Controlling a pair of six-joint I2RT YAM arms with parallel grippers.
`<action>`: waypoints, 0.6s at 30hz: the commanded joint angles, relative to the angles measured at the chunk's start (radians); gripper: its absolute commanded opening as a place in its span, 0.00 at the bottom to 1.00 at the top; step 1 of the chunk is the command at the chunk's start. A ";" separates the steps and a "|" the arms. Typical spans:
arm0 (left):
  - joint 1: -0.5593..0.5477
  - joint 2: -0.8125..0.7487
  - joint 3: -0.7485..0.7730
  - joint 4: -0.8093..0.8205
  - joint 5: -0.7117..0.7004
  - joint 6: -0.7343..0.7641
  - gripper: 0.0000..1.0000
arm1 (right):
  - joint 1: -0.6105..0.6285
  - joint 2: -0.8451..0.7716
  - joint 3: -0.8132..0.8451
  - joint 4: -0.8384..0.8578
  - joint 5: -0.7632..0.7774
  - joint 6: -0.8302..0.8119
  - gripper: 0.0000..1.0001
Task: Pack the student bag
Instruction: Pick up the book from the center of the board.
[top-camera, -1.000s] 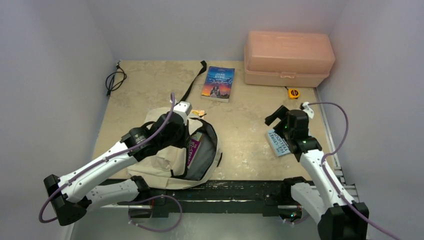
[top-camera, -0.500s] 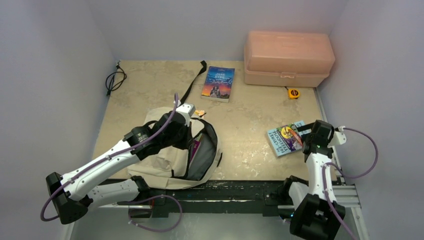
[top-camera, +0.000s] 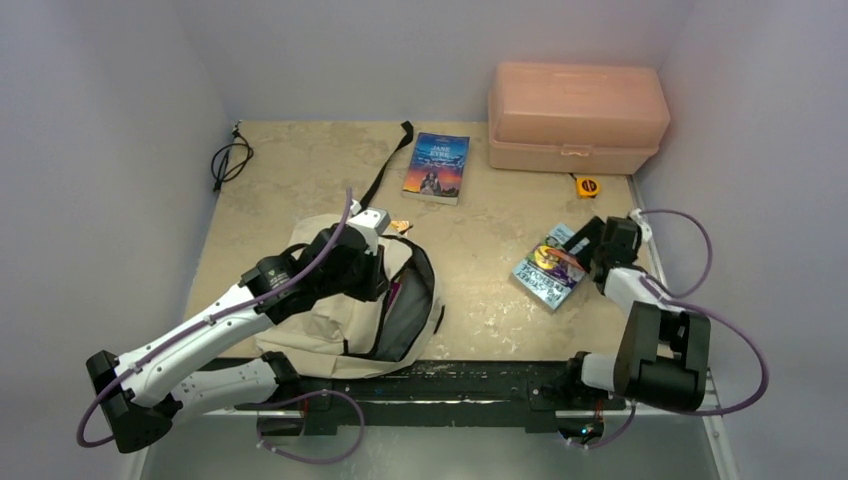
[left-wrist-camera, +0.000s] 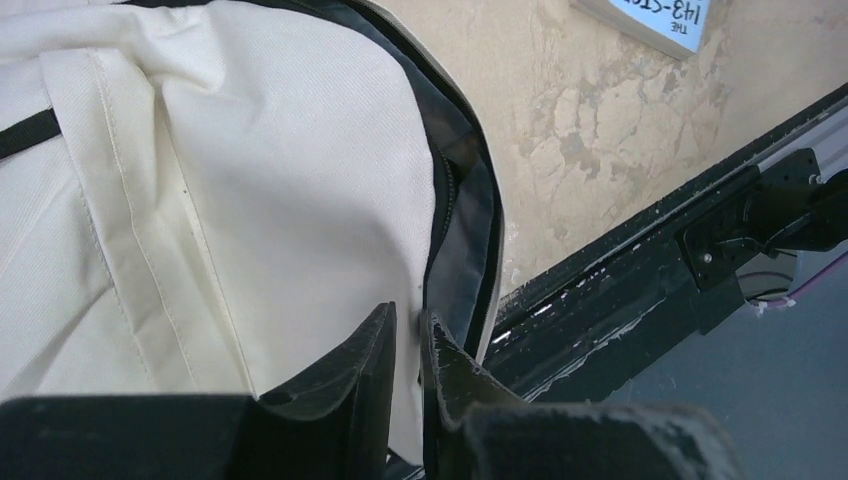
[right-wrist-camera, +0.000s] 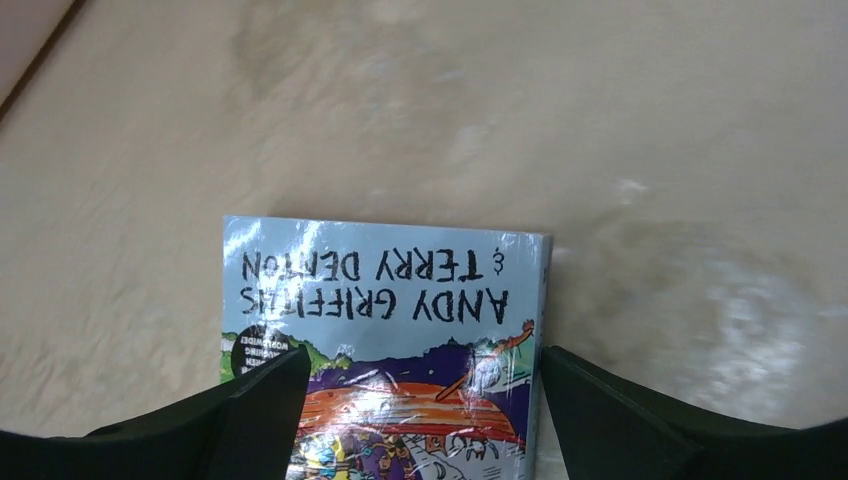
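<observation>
The student bag (top-camera: 335, 315), cream fabric with dark lining, lies open at the near left. A magenta book (top-camera: 394, 292) shows inside its mouth. My left gripper (top-camera: 378, 278) is shut on the cream edge of the bag's opening (left-wrist-camera: 330, 200), next to the zipper, with its fingertips (left-wrist-camera: 375, 330) pinching the fabric. My right gripper (top-camera: 580, 245) is open and low over the table at the right. A light blue picture book (right-wrist-camera: 390, 330) lies between its fingers (right-wrist-camera: 270, 390), also seen from the top (top-camera: 548, 272). A blue Jane Eyre book (top-camera: 437, 165) lies farther back.
A salmon-pink plastic box (top-camera: 575, 115) stands at the back right, with a yellow tape measure (top-camera: 587, 185) in front of it. A black cable (top-camera: 230, 160) lies at the back left. A bag strap (top-camera: 385, 170) trails toward the back. The black front rail (left-wrist-camera: 640, 290) runs beside the bag.
My right arm has swung out to the right and come back low, now facing the picture book from its right side. The book has shifted left and turned. My left gripper keeps holding the bag.
</observation>
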 joint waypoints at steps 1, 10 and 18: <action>0.003 -0.011 0.015 0.038 0.025 0.015 0.17 | 0.185 0.061 0.073 0.127 -0.082 -0.071 0.87; 0.001 0.014 0.104 0.060 0.030 0.031 0.50 | 0.349 0.056 0.099 0.083 -0.315 -0.072 0.92; -0.020 0.343 0.206 0.398 0.292 -0.048 0.61 | 0.306 0.046 0.095 -0.011 -0.448 -0.155 0.96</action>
